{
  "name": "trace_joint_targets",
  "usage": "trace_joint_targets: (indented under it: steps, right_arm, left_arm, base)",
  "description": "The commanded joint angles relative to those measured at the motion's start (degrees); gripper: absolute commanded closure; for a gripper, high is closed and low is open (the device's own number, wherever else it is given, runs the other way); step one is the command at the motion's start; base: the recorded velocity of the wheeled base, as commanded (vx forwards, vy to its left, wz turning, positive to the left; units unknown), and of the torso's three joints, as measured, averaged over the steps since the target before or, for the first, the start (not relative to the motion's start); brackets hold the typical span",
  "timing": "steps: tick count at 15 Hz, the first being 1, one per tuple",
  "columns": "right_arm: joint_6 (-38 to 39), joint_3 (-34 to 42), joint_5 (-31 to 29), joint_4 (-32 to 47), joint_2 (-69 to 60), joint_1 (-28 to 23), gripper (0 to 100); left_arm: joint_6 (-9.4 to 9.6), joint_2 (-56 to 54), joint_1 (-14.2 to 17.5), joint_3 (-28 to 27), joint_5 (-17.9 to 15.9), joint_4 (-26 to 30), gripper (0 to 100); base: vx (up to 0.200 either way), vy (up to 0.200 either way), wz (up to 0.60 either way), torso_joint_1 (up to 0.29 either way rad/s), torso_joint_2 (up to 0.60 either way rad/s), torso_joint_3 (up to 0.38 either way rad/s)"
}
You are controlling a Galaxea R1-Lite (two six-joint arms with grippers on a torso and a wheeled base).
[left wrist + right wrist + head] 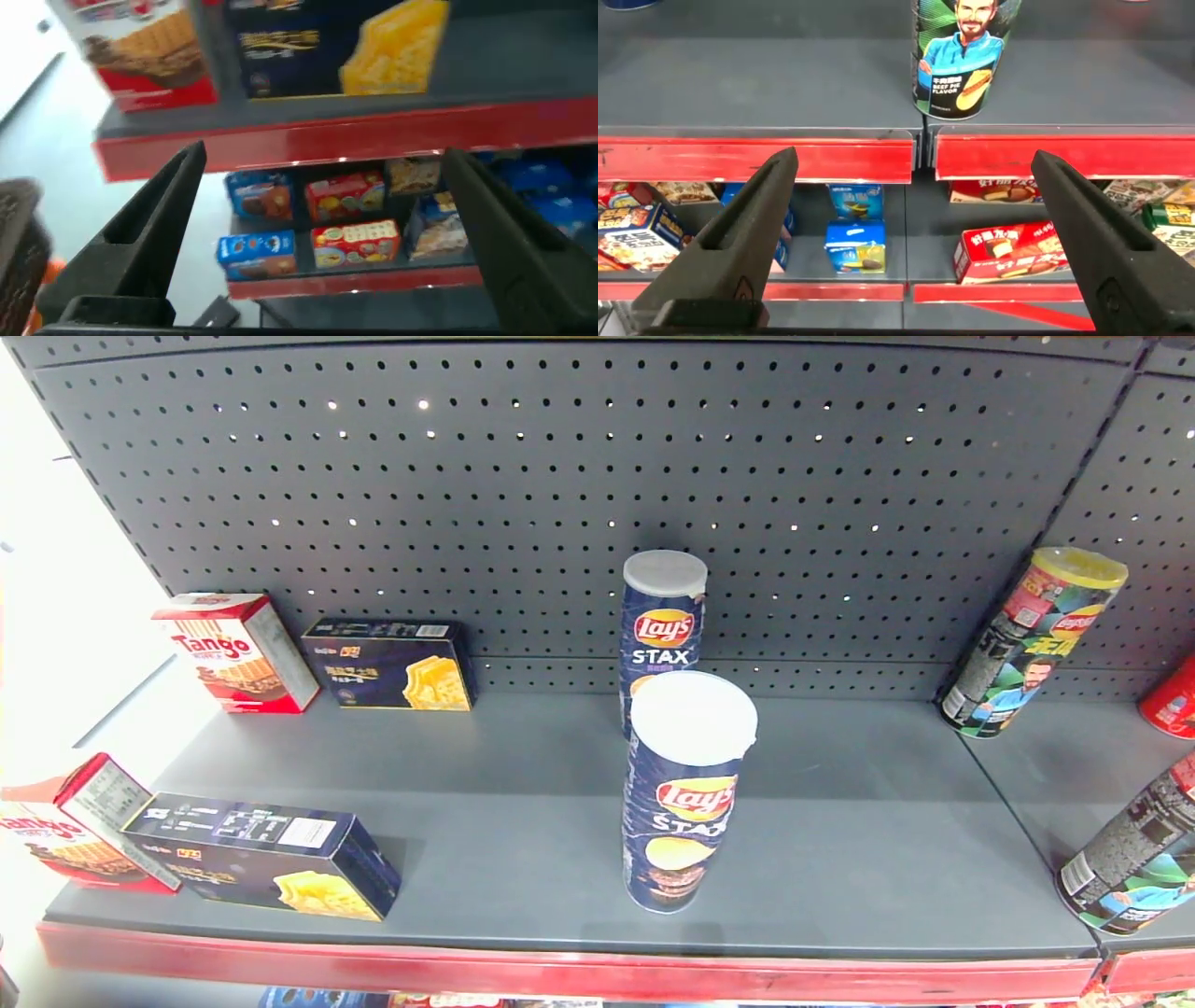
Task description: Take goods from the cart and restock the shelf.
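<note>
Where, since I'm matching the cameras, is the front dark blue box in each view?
Head view: front dark blue box at front left, behind the red shelf edge, beside a red box.
Left wrist view: that box sits just above the edge.
Right wrist view: another stretch of edge, under the green can.
Shared landmark: the red shelf edge.

Your head camera looks down closely onto the shelf (523, 775); both wrist cameras face its shared red front edge (691, 157) from lower down.

Standing upright on the grey shelf (859, 831), front navy chip can (686, 803), with rear navy chip can (661, 625) at its twelve o'clock, snack boxes (261, 854) at nine.
</note>
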Motion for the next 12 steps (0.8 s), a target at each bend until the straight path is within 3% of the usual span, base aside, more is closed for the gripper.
trace_joint_targets:
  steps: [1, 3, 4, 5, 8, 11, 12]
  right_arm:
    - [0.11, 0.01, -0.02, 0.00, -0.05, 0.02, 0]
    - [0.11, 0.01, -0.02, 0.00, -0.05, -0.07, 0]
    - [0.20, 0.01, -0.02, 0.00, -0.05, -0.07, 0]
    - [0.11, 0.01, -0.02, 0.00, -0.05, -0.07, 0]
    - [0.02, 0.01, -0.02, 0.00, -0.05, -0.07, 0]
    - [0.02, 0.01, 0.07, 0.00, -0.05, -0.07, 0]
    - [-0.07, 0.01, 0.07, 0.00, -0.05, -0.07, 0]
  left_arm:
    - [0.72, -0.13, 0.01, 0.81, -0.30, -0.42, 0]
    - [-2.97, -0.13, 0.01, 0.90, 2.60, -0.42, 0]
    - [-3.94, -0.13, 0.01, 0.90, 4.18, -0.42, 0]
    - [-4.29, -0.13, 0.01, 0.90, 6.82, -0.51, 0]
    - [-2.88, -0.13, 0.01, 0.90, 6.91, -0.33, 0]
    - [-3.41, -0.13, 0.09, 0.90, 7.17, -0.51, 0]
    - [-4.55, -0.13, 0.01, 0.90, 7.26, -0.51, 0]
  base:
    - [0.000, 0.000, 0.00, 0.000, 0.00, 0.000]
    - [0.000, 0.000, 0.00, 0.000, 0.00, 0.000]
    - [0.000, 0.000, 0.00, 0.000, 0.00, 0.000]
    - [0.000, 0.000, 0.00, 0.000, 0.00, 0.000]
    - [0.000, 0.000, 0.00, 0.000, 0.00, 0.000]
    - [0.000, 0.000, 0.00, 0.000, 0.00, 0.000]
    - [0.000, 0.000, 0.00, 0.000, 0.00, 0.000]
